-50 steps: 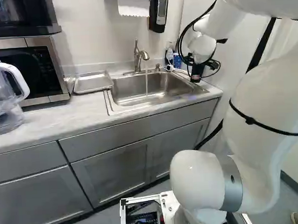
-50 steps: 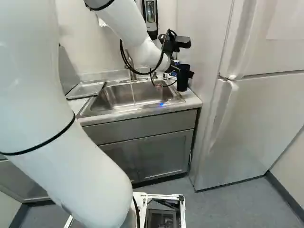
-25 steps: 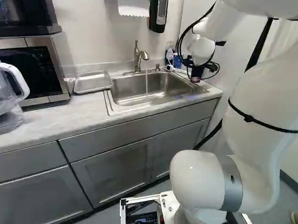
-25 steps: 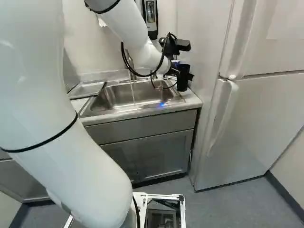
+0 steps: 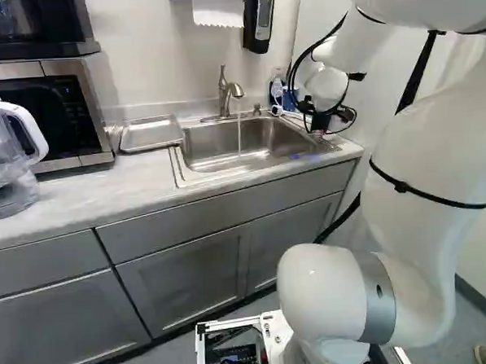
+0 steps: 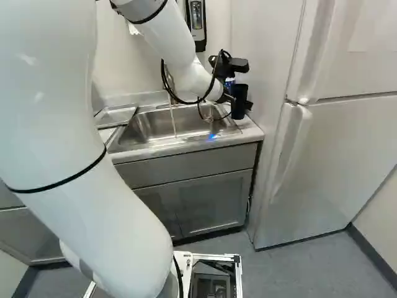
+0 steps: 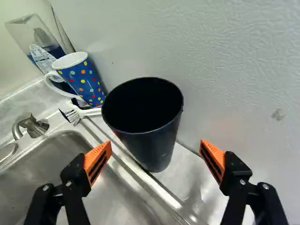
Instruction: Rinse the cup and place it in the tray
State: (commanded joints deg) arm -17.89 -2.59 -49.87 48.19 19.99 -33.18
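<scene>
From the gripper [image 6: 228, 96], with twelve straight ahead between its fingers, the black cup [image 7: 146, 126] stands upright at twelve o'clock, mouth up. The two orange pads [image 7: 99, 157] are spread wide, one on either side and touching nothing; gaps show between them and the cup.

Only the wrist view shows the open mouth fully and the dotted mug [image 7: 83, 79] at half past ten, with a brush [image 7: 89, 112] just beside it. The left base view alone gives the microwave [image 5: 68, 114] and the clear pitcher [image 5: 9, 157], at ten and nine o'clock; the fridge [image 6: 335, 149] shows at three only in the right base view. Both base views show the tray [image 5: 151, 134] at ten o'clock, partly hidden by the arm in the right one, and thin water running from the faucet [image 5: 228, 93] into the sink [image 5: 261, 144].

The cup's foot is close beside the sink's raised rim, which runs from ten to five o'clock past it. A pale panel [image 7: 225, 70] bounds the side from twelve round to three. Between rim and panel lies a narrow counter strip [image 7: 185, 180]; toward eight o'clock the basin opens wide.
</scene>
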